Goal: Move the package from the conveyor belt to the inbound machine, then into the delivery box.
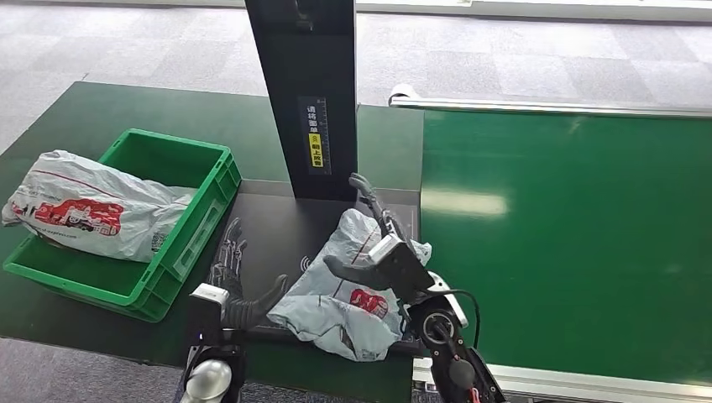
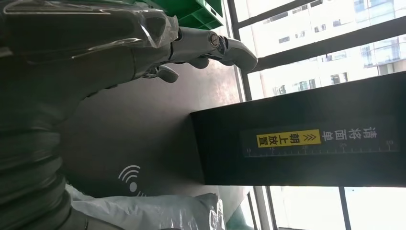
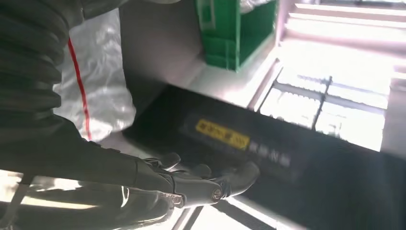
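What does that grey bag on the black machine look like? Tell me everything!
The grey bag is a crinkly, shiny plastic mailing pouch with a red picture and thin red lines printed on it. It lies flat and rumpled on the black machine's plate, in front of its dark post. The right hand is moving above it; the left hand sits just beside it.

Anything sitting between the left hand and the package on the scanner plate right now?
Nothing: in the head view, bare black plate separates the left hand from the package; the thumb reaches toward its edge.
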